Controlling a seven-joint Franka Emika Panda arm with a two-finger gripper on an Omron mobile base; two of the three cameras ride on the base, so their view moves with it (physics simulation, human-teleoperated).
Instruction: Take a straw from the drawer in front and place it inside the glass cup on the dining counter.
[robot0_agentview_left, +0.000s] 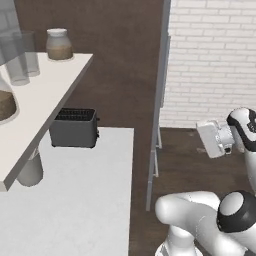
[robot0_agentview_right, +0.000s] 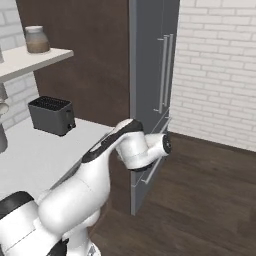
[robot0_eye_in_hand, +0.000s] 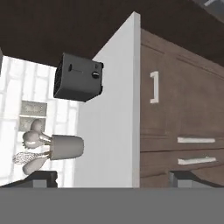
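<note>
Your worktop runs wide and white under the black toaster, with the brown cabinet front below its edge in the hand view. The drawer there, shut, sits above your right gripper tip, well apart from it. Your jaws stand wide with nothing between them. A utensil holder sits beside the toaster. You cannot see the drawer's contents, and the two lower handles are clear of the right fingertip.
</note>
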